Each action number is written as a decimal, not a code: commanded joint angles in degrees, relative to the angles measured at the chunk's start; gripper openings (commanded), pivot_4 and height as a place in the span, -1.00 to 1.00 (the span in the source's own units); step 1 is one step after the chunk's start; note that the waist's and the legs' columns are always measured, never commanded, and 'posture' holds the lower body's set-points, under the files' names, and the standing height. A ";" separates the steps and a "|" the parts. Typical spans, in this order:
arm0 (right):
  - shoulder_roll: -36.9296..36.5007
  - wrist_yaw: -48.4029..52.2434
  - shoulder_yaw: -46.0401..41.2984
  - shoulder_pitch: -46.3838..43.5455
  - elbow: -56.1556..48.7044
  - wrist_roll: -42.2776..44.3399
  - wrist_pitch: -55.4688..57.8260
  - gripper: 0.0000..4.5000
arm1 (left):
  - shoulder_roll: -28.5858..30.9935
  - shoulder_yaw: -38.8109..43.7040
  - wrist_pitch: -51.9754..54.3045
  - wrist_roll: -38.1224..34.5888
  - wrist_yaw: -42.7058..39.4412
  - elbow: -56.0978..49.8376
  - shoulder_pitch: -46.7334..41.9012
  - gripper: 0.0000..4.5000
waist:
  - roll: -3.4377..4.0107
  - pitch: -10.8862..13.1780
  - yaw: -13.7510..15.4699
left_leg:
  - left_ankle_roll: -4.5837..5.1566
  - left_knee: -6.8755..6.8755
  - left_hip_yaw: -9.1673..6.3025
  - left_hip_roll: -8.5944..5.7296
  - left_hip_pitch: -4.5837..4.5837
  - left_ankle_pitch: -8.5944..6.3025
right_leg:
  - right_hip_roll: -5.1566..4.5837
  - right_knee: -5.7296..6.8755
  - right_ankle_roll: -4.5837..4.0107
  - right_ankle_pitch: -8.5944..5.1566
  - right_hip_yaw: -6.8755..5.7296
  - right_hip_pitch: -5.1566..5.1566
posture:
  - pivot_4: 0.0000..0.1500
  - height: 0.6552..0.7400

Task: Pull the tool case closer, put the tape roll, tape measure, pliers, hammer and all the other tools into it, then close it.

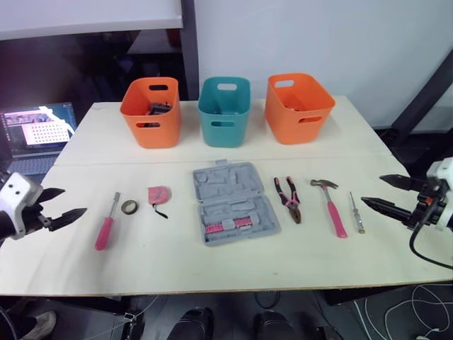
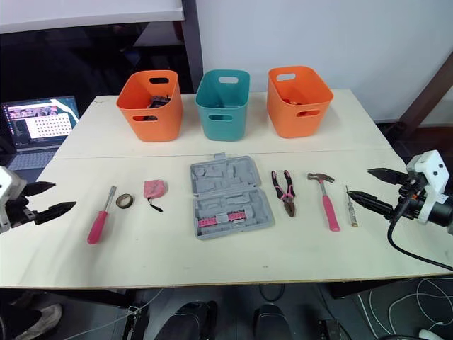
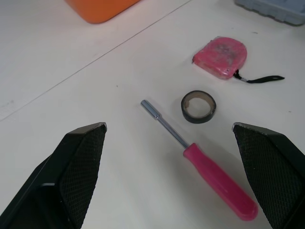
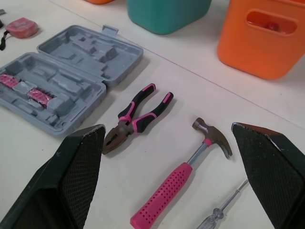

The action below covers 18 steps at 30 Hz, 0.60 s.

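Observation:
An open grey tool case (image 1: 231, 200) lies at the table's middle, with pink bits in its near half. To its left lie a pink tape measure (image 1: 158, 194), a black tape roll (image 1: 129, 207) and a pink-handled screwdriver (image 1: 107, 225). On the case's right are the pink-and-black pliers (image 1: 289, 199), a pink-handled hammer (image 1: 330, 205) and a thin tester screwdriver (image 1: 356, 212). My left gripper (image 1: 61, 205) hovers open at the table's left edge, left of the screwdriver. At the right edge, my right gripper (image 1: 388, 194) is open, just right of the tester screwdriver. Neither holds anything.
Three bins stand in a row at the back: an orange bin (image 1: 151, 111), a teal bin (image 1: 224, 111) and another orange bin (image 1: 299, 107). A laptop (image 1: 37, 134) sits off the table's left side. Bare tabletop (image 1: 233, 265) runs along the near edge.

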 commanded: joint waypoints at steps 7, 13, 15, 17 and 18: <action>-0.25 0.09 -2.72 1.70 -1.06 -0.18 -1.59 1.00 | 1.94 -0.93 -0.50 0.42 -2.95 2.04 -3.53 0.98 | 0.00 0.00 0.06 | 0.00 0.00 0.00 0.00 0.00 0.00 | 0.00 0.01 0.01 0.01 0.00 0.00 | 1.00 0.83; 0.27 -1.53 -3.25 2.92 -3.48 0.13 -1.09 1.00 | 1.35 -2.83 -0.61 1.35 -3.72 4.08 -7.22 0.98 | 0.00 0.00 0.09 | 0.00 0.05 0.00 0.00 0.00 0.01 | 0.01 0.08 0.02 0.01 0.00 0.01 | 1.00 0.83; 0.75 -2.59 -3.70 3.94 -5.55 0.46 -0.48 1.00 | 0.98 -4.07 0.33 1.92 -4.08 4.95 -9.13 0.98 | 0.00 0.00 0.16 | 0.00 0.06 0.00 -0.01 0.00 0.01 | 0.01 0.10 0.03 0.01 0.00 0.03 | 1.00 0.83; 1.61 -4.27 -3.92 5.29 -9.06 1.37 1.76 1.00 | 0.64 -5.52 1.39 2.13 -4.95 5.60 -11.05 0.98 | -0.02 -0.01 0.24 | -0.01 0.06 0.00 -0.01 0.00 0.02 | 0.02 0.14 0.04 0.02 0.00 0.03 | 1.00 0.83; 2.05 -5.27 -3.83 5.94 -11.28 1.75 3.12 1.00 | 0.54 -6.01 2.25 1.92 -5.61 5.56 -11.91 0.98 | -0.01 -0.01 0.26 | -0.01 0.06 -0.01 0.00 0.00 0.02 | 0.03 0.14 0.05 0.03 0.00 0.03 | 1.00 0.83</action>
